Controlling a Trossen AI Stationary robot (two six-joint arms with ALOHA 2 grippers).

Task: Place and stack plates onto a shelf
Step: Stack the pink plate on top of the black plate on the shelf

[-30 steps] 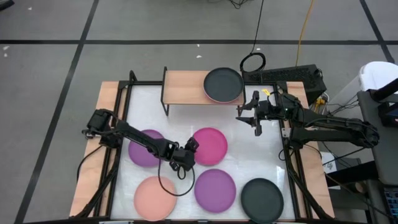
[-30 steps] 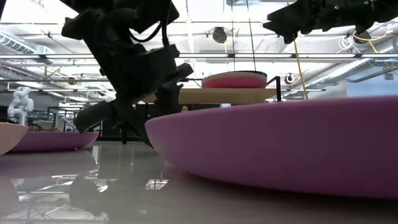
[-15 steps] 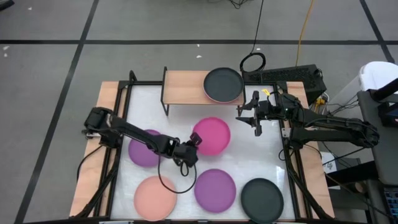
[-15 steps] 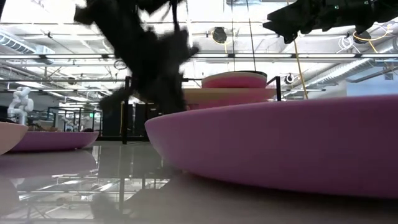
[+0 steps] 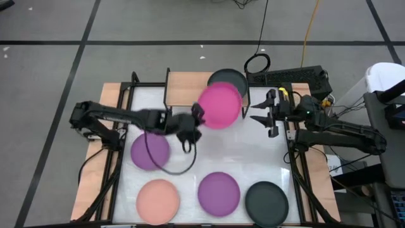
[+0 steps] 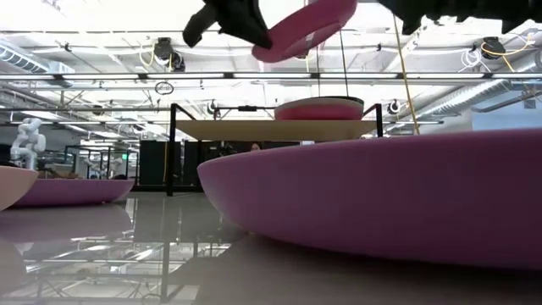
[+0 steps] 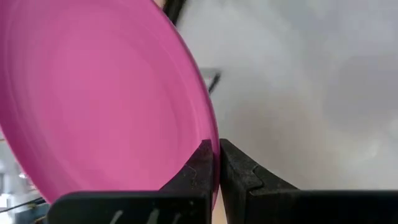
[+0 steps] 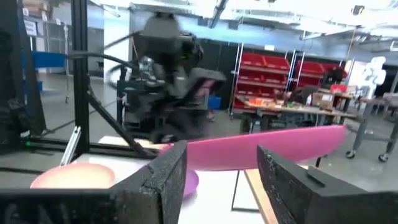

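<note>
The magenta plate [image 5: 220,106] is held in the air above the surface [image 5: 253,158], just in front of the shelf [image 5: 186,88] and partly overlapping, from above, the black plate [image 5: 231,79] that lies on the shelf's right half. In the low view the magenta plate [image 6: 306,25] is tilted and sits higher than the shelf board [image 6: 271,129].

The left gripper [image 5: 196,117] grips the magenta plate at its left rim. In the left wrist view its fingers [image 7: 202,165] are closed narrowly on the plate's edge, one on each face of the rim.

On the shelf, the low view shows a second magenta plate [image 6: 318,111] seated under the black plate [image 6: 318,102], which forms the top of that stack.

The right gripper [image 5: 266,117] hangs above the surface's right side, just right of the shelf's near right corner and apart from all plates. In the right wrist view its fingers [image 8: 163,177] are spread wide, with nothing between them.

Four plates lie flat on the surface:
- a purple plate [image 5: 149,152] at the left, under the left arm;
- a peach plate [image 5: 158,197] at the near left;
- a second purple plate [image 5: 219,192] at the near middle;
- a second black plate [image 5: 266,200] at the near right.
</note>
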